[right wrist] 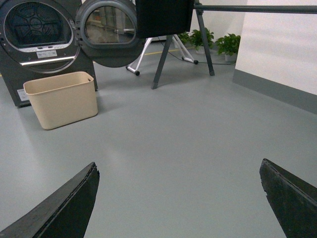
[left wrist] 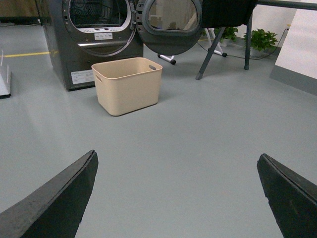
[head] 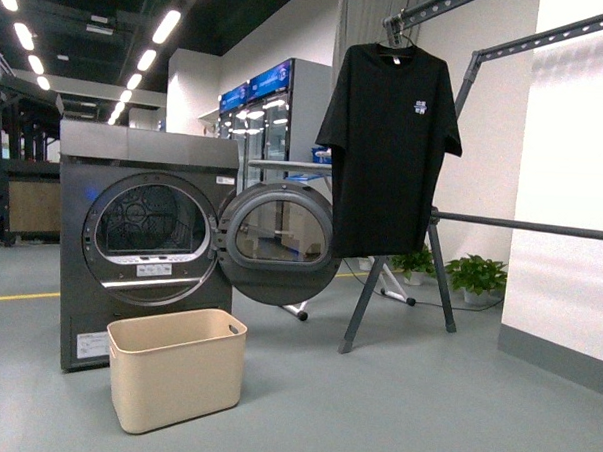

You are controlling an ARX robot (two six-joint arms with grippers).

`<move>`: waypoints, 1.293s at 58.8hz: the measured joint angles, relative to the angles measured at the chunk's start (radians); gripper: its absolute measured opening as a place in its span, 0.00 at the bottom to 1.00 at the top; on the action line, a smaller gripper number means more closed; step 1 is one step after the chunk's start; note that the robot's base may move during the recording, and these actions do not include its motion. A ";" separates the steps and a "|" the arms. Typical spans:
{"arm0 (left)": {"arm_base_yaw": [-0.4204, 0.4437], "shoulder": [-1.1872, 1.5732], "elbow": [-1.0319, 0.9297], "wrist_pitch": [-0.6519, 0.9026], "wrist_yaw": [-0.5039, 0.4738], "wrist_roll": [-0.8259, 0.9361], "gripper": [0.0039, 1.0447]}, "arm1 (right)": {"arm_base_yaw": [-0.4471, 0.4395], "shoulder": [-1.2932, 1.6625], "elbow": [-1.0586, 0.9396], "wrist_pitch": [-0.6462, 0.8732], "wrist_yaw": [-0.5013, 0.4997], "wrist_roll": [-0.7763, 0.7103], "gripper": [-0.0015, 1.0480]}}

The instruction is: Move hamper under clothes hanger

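Observation:
The beige hamper [head: 175, 366] stands empty on the grey floor, just in front of the dryer and left of the clothes hanger [head: 436, 242]. That dark grey rack carries a black T-shirt [head: 388, 150] over its splayed legs. The left wrist view has the hamper [left wrist: 128, 84] well ahead of my left gripper [left wrist: 177, 157], which is open with only floor between its black fingers. My right gripper [right wrist: 178, 165] is open too, over bare floor, with the hamper [right wrist: 62, 98] far off to one side and the rack's legs [right wrist: 161, 62] beyond. Neither arm appears in the front view.
A grey dryer [head: 146, 244] stands behind the hamper, its round door [head: 278, 242] swung open toward the rack. Potted plants [head: 474, 276] sit by the white wall [head: 573, 198] on the right. A yellow line [head: 18, 296] marks the floor at left.

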 joint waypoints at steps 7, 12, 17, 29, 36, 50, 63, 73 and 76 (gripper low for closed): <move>0.000 0.000 0.000 0.000 0.000 0.000 0.94 | 0.000 0.000 0.000 0.000 0.000 0.000 0.92; 0.000 0.000 0.000 0.000 0.000 0.000 0.94 | 0.000 0.000 0.000 0.000 0.000 0.000 0.92; 0.000 0.001 0.000 0.000 0.000 0.000 0.94 | 0.000 0.000 0.000 0.000 0.000 0.000 0.92; 0.000 0.001 0.000 0.000 -0.001 0.000 0.94 | 0.000 0.000 0.000 0.000 -0.002 0.000 0.92; 0.000 0.001 0.000 0.000 0.000 0.000 0.94 | 0.000 0.000 0.000 -0.001 0.002 0.000 0.92; 0.000 0.000 0.000 0.000 0.000 0.000 0.94 | 0.000 0.000 0.000 -0.001 0.000 0.000 0.92; 0.000 0.001 0.000 0.000 -0.001 0.000 0.94 | 0.000 0.000 0.000 -0.001 0.000 0.000 0.92; 0.000 0.000 0.000 0.000 -0.001 0.000 0.94 | 0.000 0.000 0.000 0.000 0.000 0.000 0.92; 0.000 0.004 0.000 0.000 0.000 0.000 0.94 | 0.000 0.002 0.000 -0.001 0.002 0.000 0.92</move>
